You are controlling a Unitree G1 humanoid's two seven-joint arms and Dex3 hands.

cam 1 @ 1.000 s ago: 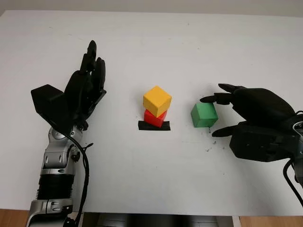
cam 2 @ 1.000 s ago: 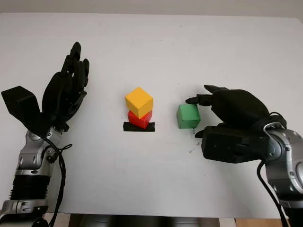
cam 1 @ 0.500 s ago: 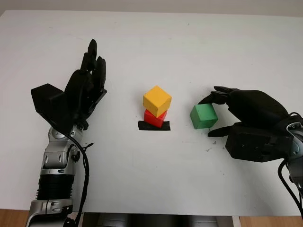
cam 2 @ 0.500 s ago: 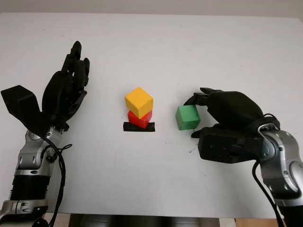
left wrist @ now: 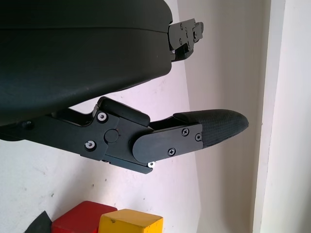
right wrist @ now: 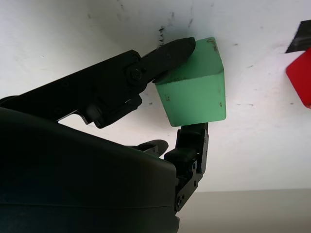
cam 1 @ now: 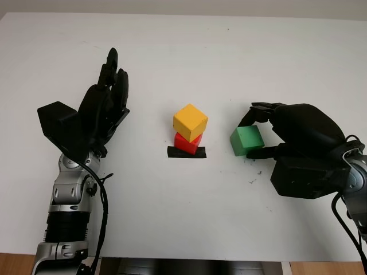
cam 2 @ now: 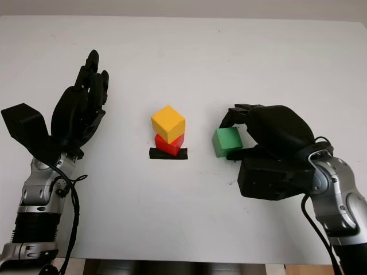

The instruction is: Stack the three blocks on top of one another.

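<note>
A yellow block (cam 1: 190, 120) sits skewed on top of a red block (cam 1: 187, 143), which stands on a strip of black tape (cam 1: 186, 152) at the table's middle. To their right the green block (cam 1: 246, 140) stands on the table. My right hand (cam 1: 252, 133) is shut on the green block, with fingers over its far side and the thumb against its near side; the right wrist view shows the green block (right wrist: 194, 92) pinched between both. My left hand (cam 1: 112, 74) is held up open, well left of the stack.
The white table (cam 1: 229, 57) stretches far back and to both sides. Its front edge runs along the bottom of the eye views. Small dark scuff marks (cam 1: 252, 182) lie in front of the green block.
My right hand has moved left and closed its fingers and thumb onto the green block, nudging it slightly left. The left hand and the stack have not moved.
</note>
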